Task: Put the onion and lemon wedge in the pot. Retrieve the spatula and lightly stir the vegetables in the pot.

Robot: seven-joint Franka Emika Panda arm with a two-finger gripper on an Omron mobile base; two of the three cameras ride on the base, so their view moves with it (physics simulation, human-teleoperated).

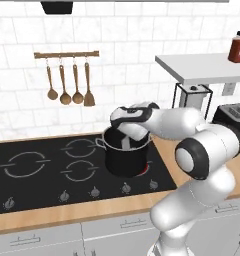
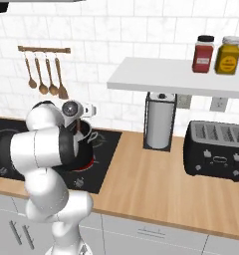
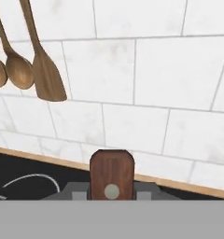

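Right now the pincer (image 3: pixel 112 189) is clamping shut on a brown wooden handle end, hovering over the pot (image 1: pixel 126 157). Oddly, the spatula (image 3: pixel 45 70) is hanging up and left of the pincer on the wall, long axis vertical, blade down.

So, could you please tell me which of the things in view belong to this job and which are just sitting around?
For the job:
- pot on the hob
- wooden-handled utensil, held between the gripper's fingers

Just lying about:
- wooden spoons and the spatula on the wall rail
- toaster
- paper towel roll
- red jar and yellow jar on the shelf
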